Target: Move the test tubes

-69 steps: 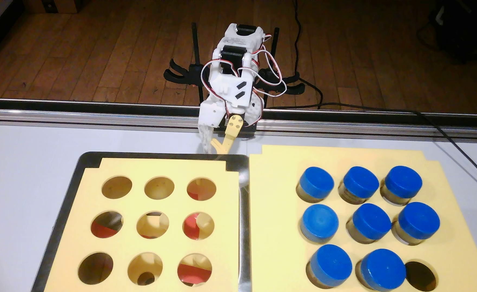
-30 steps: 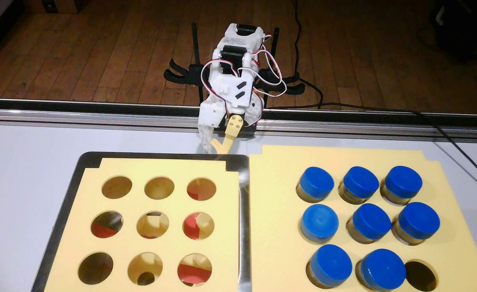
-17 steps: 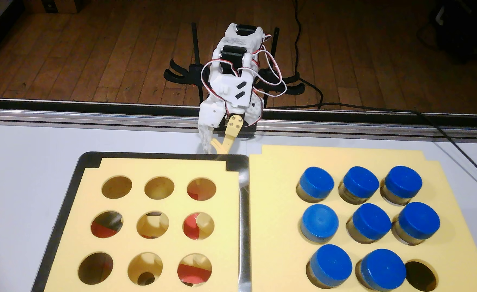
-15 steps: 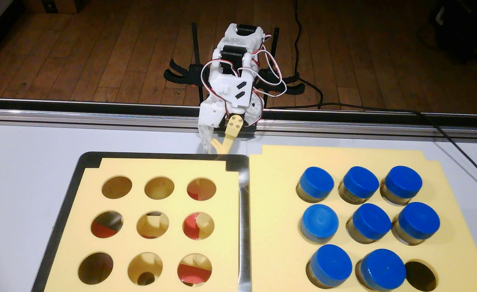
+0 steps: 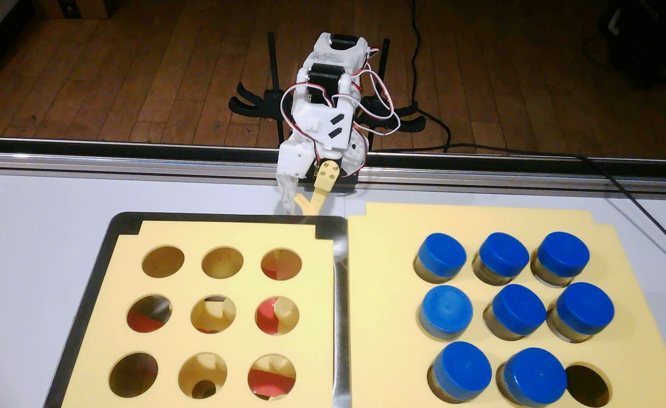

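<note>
**A:** Nearest you, on the right in the fixed view, the test tubes (image 5: 515, 310) stand upright in the yellow foam rack (image 5: 382, 282). You can count eight blue caps; the near right hole (image 5: 586, 391) is empty.

**B:** How will they handle?

**A:** Judging by the clear plastic, they are light and stiff, not fragile. The caps look ribbed, so take one by its cap, from above; the bodies sit low in the foam and the neighbours stand just beside.

**B:** And the other side?

**A:** Left, the second foam rack (image 5: 315, 314) in the dark tray (image 5: 88, 282) shows nine open holes, no tube in any.

**B:** Further back?

**A:** Your gripper (image 5: 302, 210) hangs at the tray's far edge, fingers nearly together, holding nothing, well apart from the tubes. Against the earlier frames, nothing has shifted: the arm and tubes are as they were.
</note>
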